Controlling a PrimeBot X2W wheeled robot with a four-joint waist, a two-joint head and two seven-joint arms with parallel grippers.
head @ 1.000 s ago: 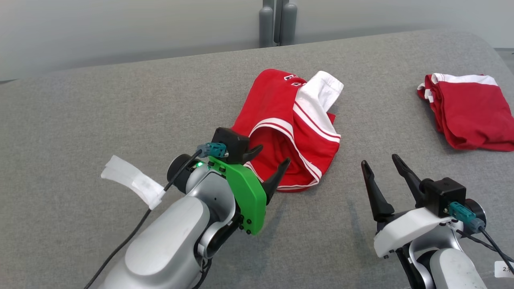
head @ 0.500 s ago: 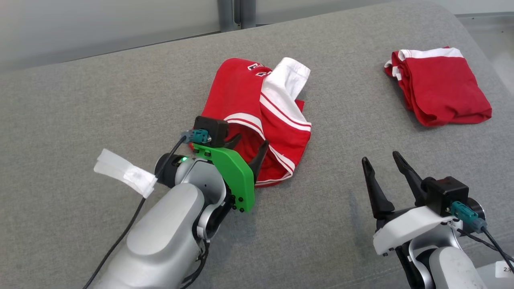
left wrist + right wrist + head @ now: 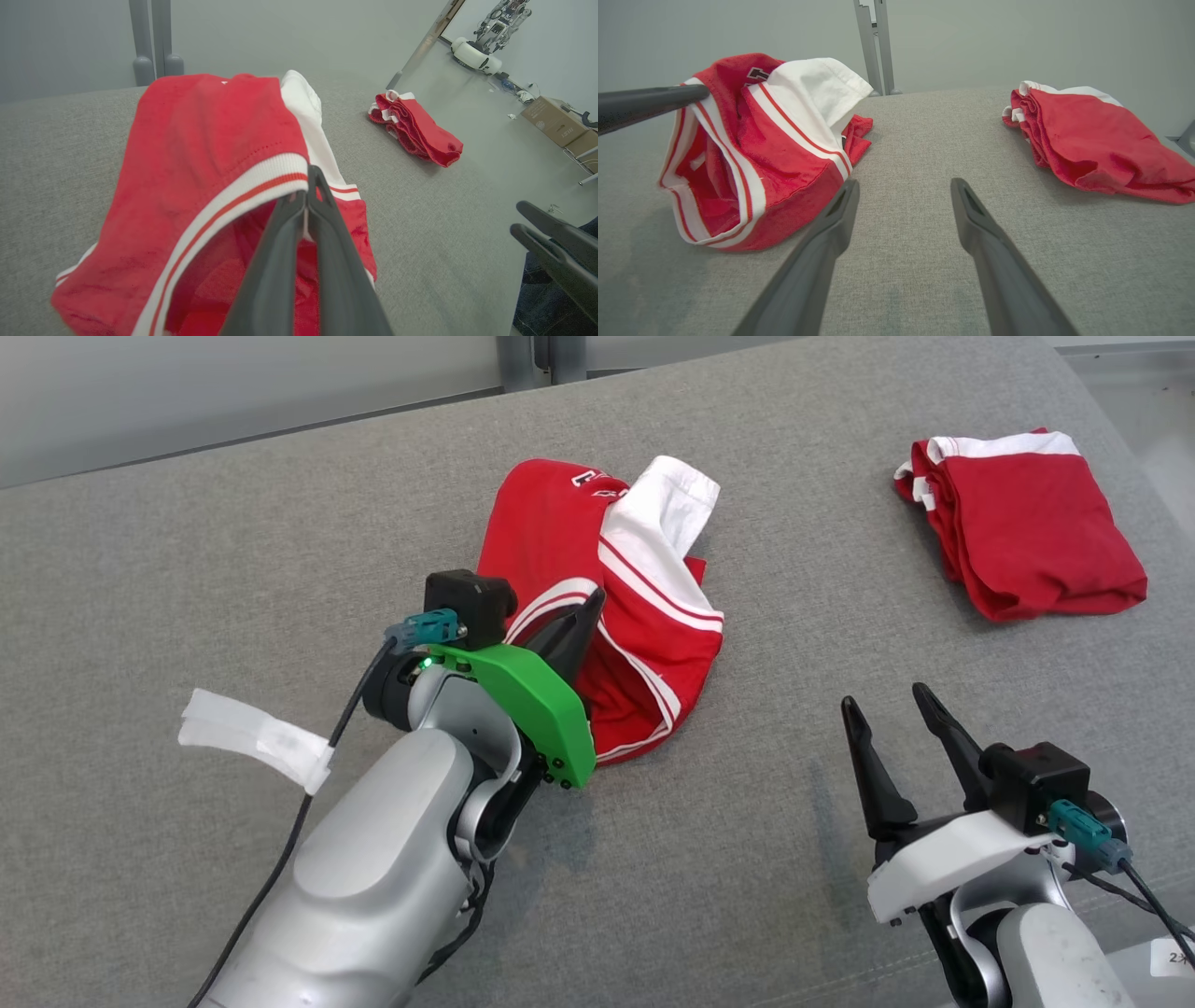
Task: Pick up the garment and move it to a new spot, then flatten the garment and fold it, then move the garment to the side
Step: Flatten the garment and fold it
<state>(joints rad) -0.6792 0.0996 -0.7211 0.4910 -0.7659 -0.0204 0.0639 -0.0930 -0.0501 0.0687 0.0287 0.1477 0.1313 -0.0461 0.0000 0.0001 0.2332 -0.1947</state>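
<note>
Grey fabric-covered surface (image 3: 187, 541) stretching right across, pale wall (image 3: 187, 392) behind it, pair of grey posts (image 3: 527, 355) poking up at the far edge. Sitting roughly mid-surface: red garment (image 3: 644, 644) with white panels and striped trim, all crumpled, opening gaping toward the robot.

Left gripper (image 3: 306, 184) clenched tight on the striped hem (image 3: 252, 186) at the near-left rim of that opening, fingers squeezed together with the trim pinched right at the tips. Looks like that bit of hem is held up off the surface, with the rest of the cloth slumped on the grey. Bit of white tape (image 3: 252, 737) flapping off the cable by the left wrist, for what it's worth.

Right gripper (image 3: 884, 698) parked low over bare grey on the near right, jaws spread wide, gripping nothing, well apart from the garment.

Also spotted: second red garment (image 3: 1027, 523), folded up with a white band along its far edge, lying near the far right end of the surface, well apart from the crumpled one. Past that end, in the left wrist view, shiny floor and a couple of cardboard boxes (image 3: 556, 121).
</note>
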